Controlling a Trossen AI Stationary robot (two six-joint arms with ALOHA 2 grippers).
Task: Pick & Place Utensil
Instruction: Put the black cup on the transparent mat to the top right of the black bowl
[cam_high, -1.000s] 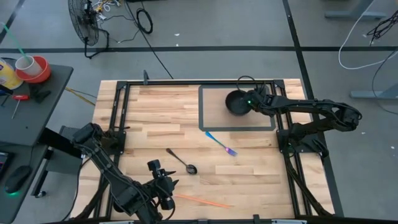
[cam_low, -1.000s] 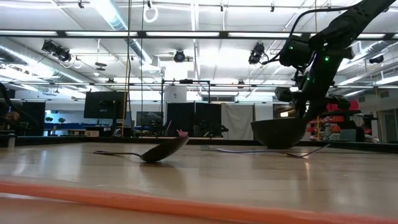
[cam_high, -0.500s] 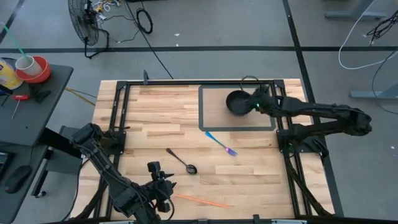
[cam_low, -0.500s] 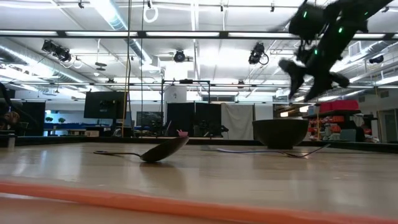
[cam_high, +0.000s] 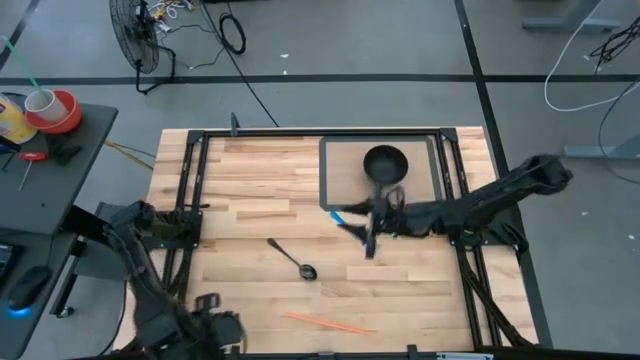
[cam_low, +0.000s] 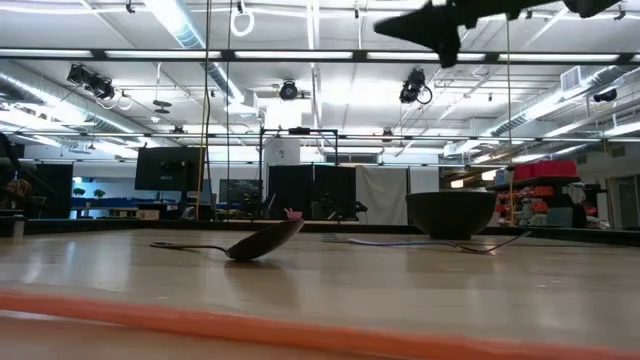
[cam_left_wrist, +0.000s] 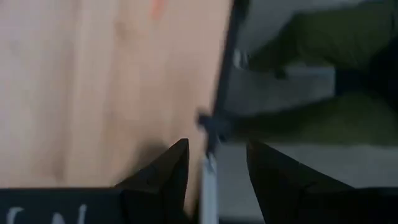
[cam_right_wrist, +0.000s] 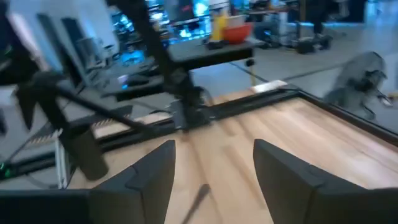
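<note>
A dark spoon (cam_high: 293, 258) lies flat on the wooden table, its bowl end toward the near edge; the low view shows the spoon (cam_low: 255, 242) too. A blue utensil (cam_high: 342, 216) lies beside the grey mat, partly hidden under my right gripper (cam_high: 370, 238), which hovers open high above it (cam_low: 440, 25). The dark bowl (cam_high: 385, 163) stands on the mat. An orange stick (cam_high: 325, 322) lies near the table's near edge. My left gripper (cam_high: 215, 328) is open at the near-left edge; in the left wrist view the left gripper (cam_left_wrist: 217, 180) is over the table's rim.
A grey mat (cam_high: 335, 190) covers the far-right part of the table. A black frame rail (cam_high: 190, 190) runs along the table's left side and another along the right. Bare wood lies between the spoon and the left rail. The bowl (cam_low: 450, 213) stands behind the spoon.
My right gripper has risen off the bowl's rim and swung toward the table's middle and near side, ending above the blue utensil; the bowl stays on the mat. My left arm has drawn back toward the near-left edge.
</note>
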